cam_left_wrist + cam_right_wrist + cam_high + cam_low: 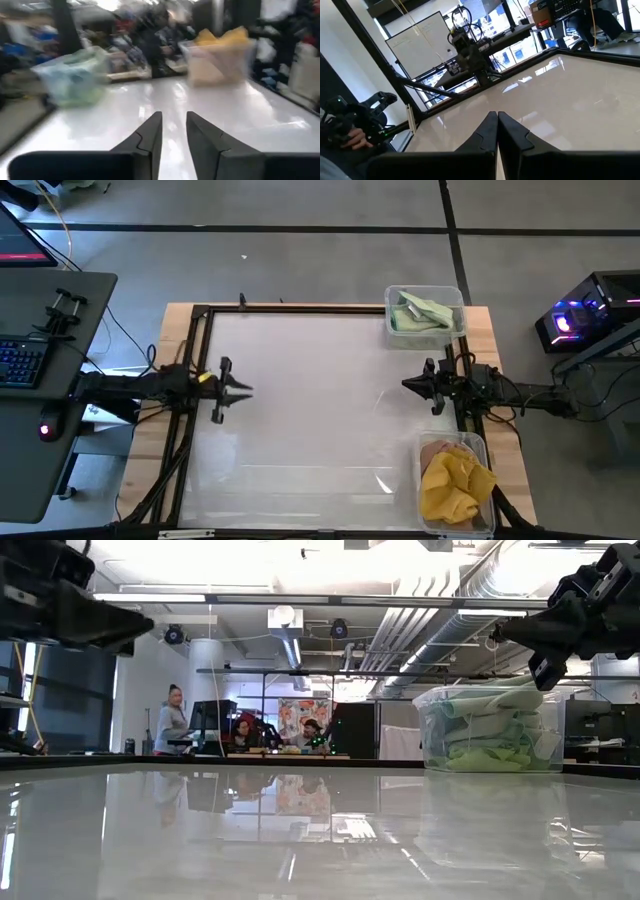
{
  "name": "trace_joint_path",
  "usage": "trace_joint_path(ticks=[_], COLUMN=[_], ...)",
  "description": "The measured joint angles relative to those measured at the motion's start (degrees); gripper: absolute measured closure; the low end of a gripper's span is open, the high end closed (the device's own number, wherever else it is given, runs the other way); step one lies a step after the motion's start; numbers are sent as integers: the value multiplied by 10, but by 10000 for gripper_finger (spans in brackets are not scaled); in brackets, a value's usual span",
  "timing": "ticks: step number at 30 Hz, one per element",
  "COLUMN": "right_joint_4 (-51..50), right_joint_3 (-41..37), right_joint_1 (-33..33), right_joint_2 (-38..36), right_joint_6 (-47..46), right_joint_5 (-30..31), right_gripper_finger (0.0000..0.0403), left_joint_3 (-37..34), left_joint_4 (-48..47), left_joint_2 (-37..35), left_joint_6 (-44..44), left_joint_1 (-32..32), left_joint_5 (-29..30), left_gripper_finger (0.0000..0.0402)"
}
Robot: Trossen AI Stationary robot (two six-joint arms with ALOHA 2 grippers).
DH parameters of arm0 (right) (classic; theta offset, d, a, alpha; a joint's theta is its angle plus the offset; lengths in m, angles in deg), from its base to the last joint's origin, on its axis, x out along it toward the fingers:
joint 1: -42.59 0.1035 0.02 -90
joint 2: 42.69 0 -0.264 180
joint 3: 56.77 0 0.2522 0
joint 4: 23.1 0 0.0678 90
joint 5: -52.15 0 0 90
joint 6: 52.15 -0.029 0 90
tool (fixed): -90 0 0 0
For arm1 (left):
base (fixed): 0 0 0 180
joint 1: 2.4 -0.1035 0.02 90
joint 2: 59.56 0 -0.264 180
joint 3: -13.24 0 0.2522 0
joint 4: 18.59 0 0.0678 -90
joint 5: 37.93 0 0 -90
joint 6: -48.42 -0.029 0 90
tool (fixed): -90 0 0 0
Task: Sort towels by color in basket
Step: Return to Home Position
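Pale green towels (420, 312) lie heaped in a clear basket (392, 330) at the table's far right corner. Mustard yellow towels (455, 485) and a peach one (437, 450) fill a second clear basket (480, 442) at the near right. My left gripper (248, 388) hovers level at the table's left side, pointing right; its fingers (150, 135) stand a narrow gap apart with nothing between them. My right gripper (405, 384) hovers level at the right side between the two baskets, pointing left, shut on nothing (497, 117).
The glossy white table top (320, 410) lies bare between the two arms, inside a dark frame (200, 315) on a wooden border. A desk with a keyboard (20, 365) stands left of the table. People (172, 720) are in the room beyond the far edge.
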Motion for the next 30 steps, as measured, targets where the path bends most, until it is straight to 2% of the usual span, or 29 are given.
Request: trace_joint_path(ticks=[4,30], right_joint_4=[0,0], right_joint_3=[0,0], right_joint_1=[0,0], right_joint_2=[0,0], right_joint_6=[0,0], right_joint_5=[0,0], right_gripper_finger=[402,402], left_joint_3=[0,0], left_joint_4=[-1,-3], left_joint_2=[12,21], left_joint_6=[31,44], left_joint_1=[6,7], left_joint_5=[-49,-46], left_gripper_finger=[348,355])
